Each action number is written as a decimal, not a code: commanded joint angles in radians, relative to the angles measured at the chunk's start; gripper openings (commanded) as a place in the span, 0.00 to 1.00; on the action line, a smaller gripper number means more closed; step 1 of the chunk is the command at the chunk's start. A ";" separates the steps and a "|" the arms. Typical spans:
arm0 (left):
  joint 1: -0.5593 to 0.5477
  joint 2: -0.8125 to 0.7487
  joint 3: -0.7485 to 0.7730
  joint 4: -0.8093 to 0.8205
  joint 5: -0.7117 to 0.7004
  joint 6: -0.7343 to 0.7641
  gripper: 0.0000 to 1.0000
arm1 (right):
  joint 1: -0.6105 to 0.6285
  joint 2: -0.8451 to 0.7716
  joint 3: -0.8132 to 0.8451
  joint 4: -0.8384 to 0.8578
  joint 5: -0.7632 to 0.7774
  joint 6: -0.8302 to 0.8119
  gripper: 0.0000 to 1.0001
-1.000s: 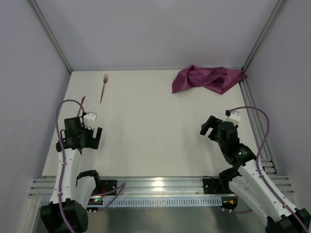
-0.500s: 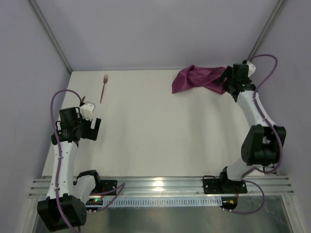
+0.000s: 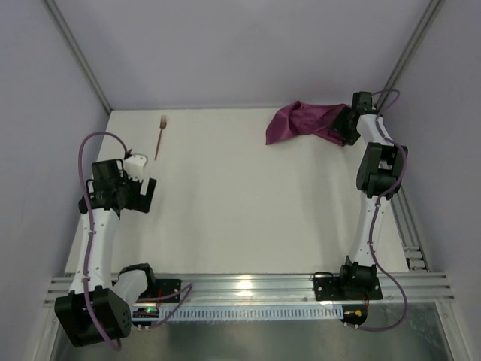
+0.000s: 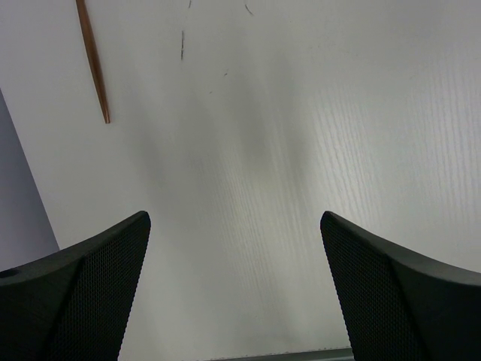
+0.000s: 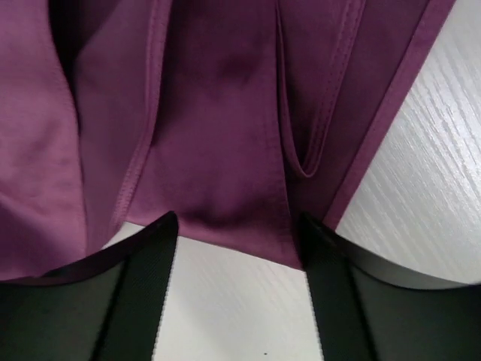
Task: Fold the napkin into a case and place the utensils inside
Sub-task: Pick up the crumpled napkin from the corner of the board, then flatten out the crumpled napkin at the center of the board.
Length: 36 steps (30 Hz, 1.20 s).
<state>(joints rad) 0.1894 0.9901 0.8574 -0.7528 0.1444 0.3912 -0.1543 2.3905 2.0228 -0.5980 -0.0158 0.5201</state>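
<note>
The plum-purple napkin [image 3: 308,122] lies crumpled at the table's back right corner. My right gripper [image 3: 349,128] is at its right end. In the right wrist view the napkin [image 5: 210,113] fills the upper frame, and my right gripper [image 5: 237,248] is open with its fingers [image 5: 143,278] on either side of the cloth's near hem. The wooden fork [image 3: 160,135] lies at the back left. My left gripper [image 3: 144,197] is open and empty [image 4: 233,248] over bare table. The knife-like stick [image 4: 93,60] lies ahead of it to the left; the left wrist hides it in the top view. No folded case shows.
The white table [image 3: 240,195] is boxed in by grey walls at the left, back and right. A metal rail [image 3: 248,286] runs along the near edge and another [image 3: 402,218] along the right side. Purple cables loop off both arms.
My right arm has swung from the near right out to the napkin at the back right. My left arm has shifted slightly back.
</note>
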 commanded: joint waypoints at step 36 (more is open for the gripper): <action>-0.002 -0.027 0.209 -0.215 0.300 0.069 0.99 | 0.604 -0.951 -0.696 0.388 -0.190 0.107 0.04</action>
<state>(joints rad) 0.1894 0.9371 1.0241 -0.9421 0.3801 0.4335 0.4385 1.4380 1.5501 -0.2569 -0.3023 0.5255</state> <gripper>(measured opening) 0.989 0.042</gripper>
